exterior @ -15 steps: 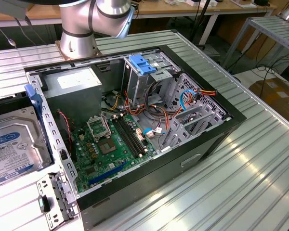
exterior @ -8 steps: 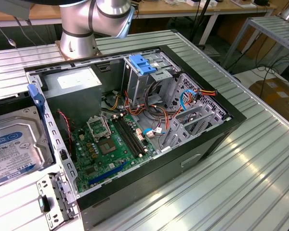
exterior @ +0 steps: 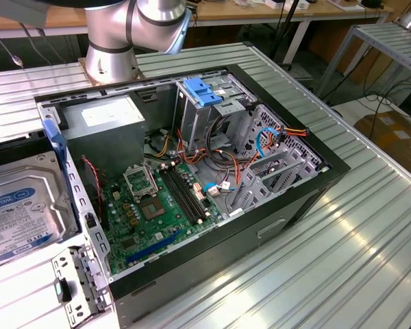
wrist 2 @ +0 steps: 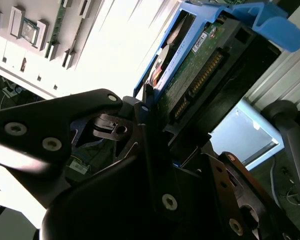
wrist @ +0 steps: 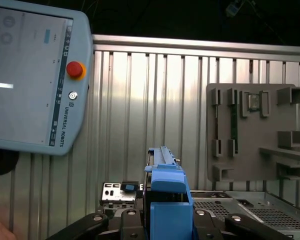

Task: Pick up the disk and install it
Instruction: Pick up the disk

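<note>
The ribbed metal tabletop point(exterior: 370, 226) spans the exterior view's right and carries the open computer case point(exterior: 192, 178) at mid-frame, motherboard exposed. In the first wrist view a teach pendant point(wrist: 30, 75) and a grey slotted plate point(wrist: 255, 135) lie on ribbed metal. The disk point(exterior: 20, 212) shows its label at the exterior view's lower left. In both wrist views the end effector point(wrist: 167, 220) is clamped on its blue-framed sides.

Cannot see the disk point(exterior: 17, 205) whole: cropped by the exterior view's left edge. Likewise the teach pendant point(wrist: 30, 80), cropped in the first wrist view.
</note>
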